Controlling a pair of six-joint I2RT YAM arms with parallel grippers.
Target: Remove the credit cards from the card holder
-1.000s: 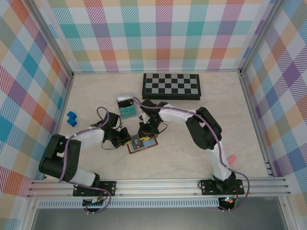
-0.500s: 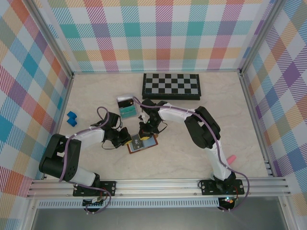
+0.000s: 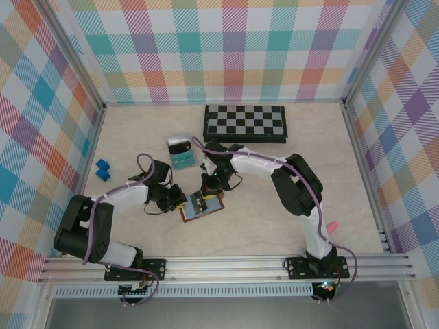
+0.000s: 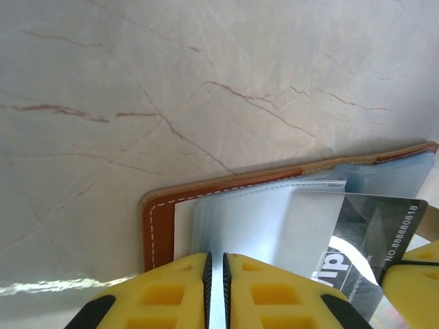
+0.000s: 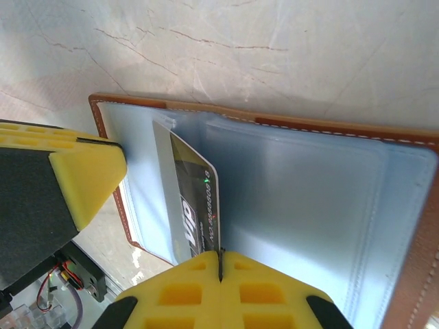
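**Dark card halfway out of the open holder**

The card holder (image 3: pixel 212 205) lies spread open on the marble table (image 3: pixel 260 226), near the middle, with its blue-grey lining up. The right gripper (image 5: pixel 219 264) is squeezed tight on the end of a dark credit card (image 5: pixel 195 205), which sticks out at a slant from the left pocket. At the holder's left edge, the left gripper (image 4: pixel 216 264) is closed to a thin slit on a clear pocket leaf. Just beyond, on the far side, sits a clear tray (image 3: pixel 169 144) with a teal card (image 3: pixel 183 160) in it.
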